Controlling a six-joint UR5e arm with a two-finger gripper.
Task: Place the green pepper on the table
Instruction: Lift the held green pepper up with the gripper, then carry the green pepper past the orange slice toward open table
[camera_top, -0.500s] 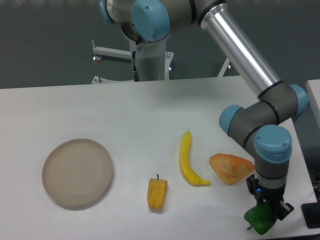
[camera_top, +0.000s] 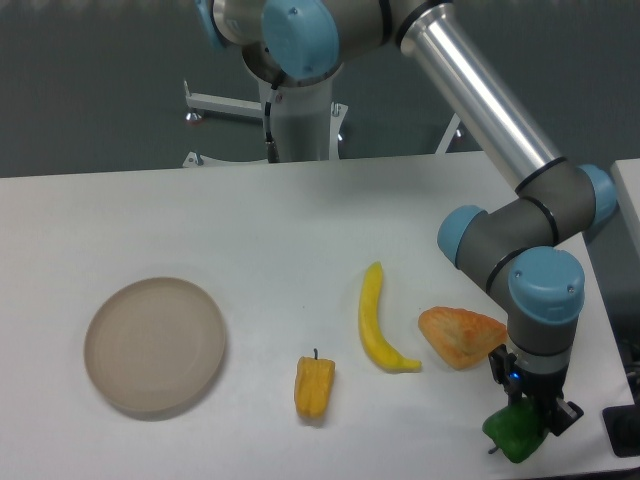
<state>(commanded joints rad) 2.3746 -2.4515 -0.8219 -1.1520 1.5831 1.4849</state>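
Note:
The green pepper (camera_top: 512, 437) is at the front right of the white table (camera_top: 300, 220), close to its front edge. My gripper (camera_top: 528, 420) points down at a slant over it with its fingers closed around the pepper's upper right side. The pepper's stem pokes out to the lower left. I cannot tell whether the pepper rests on the tabletop or hangs just above it. The fingertips are partly hidden behind the pepper.
A round beige plate (camera_top: 155, 344) lies at the left. A yellow-orange pepper (camera_top: 314, 387), a yellow banana (camera_top: 377, 320) and an orange pastry-like piece (camera_top: 460, 334) lie in the middle and right. A dark object (camera_top: 622, 432) stands at the right edge.
The gripper and the green pepper have shifted slightly left and a little up. Everything else is unchanged.

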